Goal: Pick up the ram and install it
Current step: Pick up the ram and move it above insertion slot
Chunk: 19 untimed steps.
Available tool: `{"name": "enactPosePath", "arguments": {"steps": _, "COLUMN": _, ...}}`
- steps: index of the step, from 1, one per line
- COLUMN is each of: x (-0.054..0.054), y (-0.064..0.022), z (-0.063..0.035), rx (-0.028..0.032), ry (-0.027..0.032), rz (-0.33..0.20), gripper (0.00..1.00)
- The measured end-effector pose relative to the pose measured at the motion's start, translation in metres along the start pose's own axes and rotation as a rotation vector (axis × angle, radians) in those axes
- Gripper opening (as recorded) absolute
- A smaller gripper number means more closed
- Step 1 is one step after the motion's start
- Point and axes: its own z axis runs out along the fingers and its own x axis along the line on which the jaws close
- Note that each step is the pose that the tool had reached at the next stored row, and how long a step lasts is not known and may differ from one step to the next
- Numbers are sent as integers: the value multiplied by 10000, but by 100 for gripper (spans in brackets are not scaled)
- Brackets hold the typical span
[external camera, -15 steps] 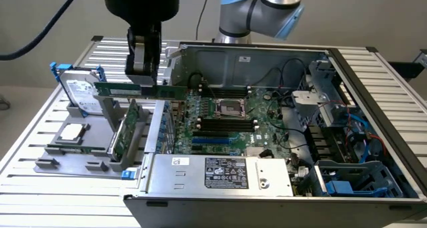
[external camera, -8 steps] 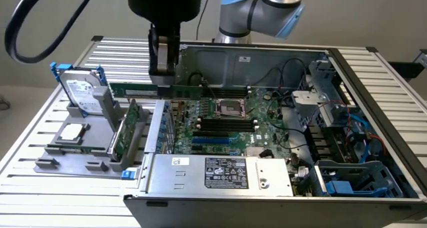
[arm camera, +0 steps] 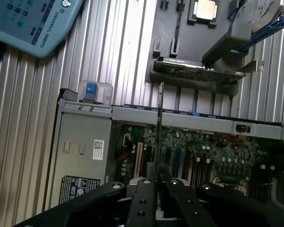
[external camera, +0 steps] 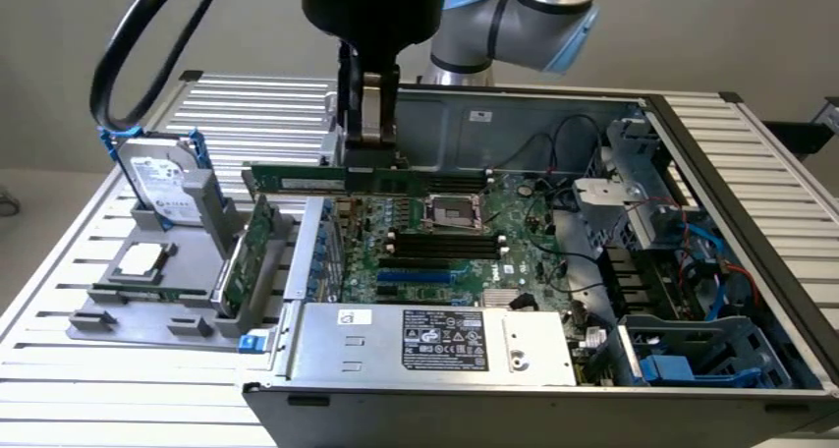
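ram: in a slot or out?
Out. The hand is shut on the ram, holding it on edge in the air above the motherboard, clear of the black slots.

Plain pale wall (external camera: 734,35) at the back — matte beige, evenly lit. In front, wide ribbed aluminium table (external camera: 92,369), silver-grey slats running side to side, picking up a soft sheen. Past its corner on the exterior view's left, a sliver of light floor (external camera: 39,212). Gentle, diffuse light all over — faint shadows only.

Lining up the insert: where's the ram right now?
In the exterior view, the ram hangs level in the shut hand, above the motherboard, toward the view's left.
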Motion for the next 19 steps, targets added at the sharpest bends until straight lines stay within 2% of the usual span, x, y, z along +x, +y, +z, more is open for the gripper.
{"name": "enactPosePath", "arguments": {"steps": 4, "x": 16, "y": -136, "z": -15, "rx": -3, "ry": 22, "rz": -53, "gripper": 14}}
{"name": "enactPosePath", "arguments": {"steps": 9, "x": 1, "y": -287, "z": 11, "rx": 3, "ry": 117, "rz": -77, "gripper": 14}}
{"name": "enactPosePath", "arguments": {"steps": 19, "x": -249, "y": -666, "z": 94, "rx": 6, "ry": 177, "rz": -71, "gripper": 14}}
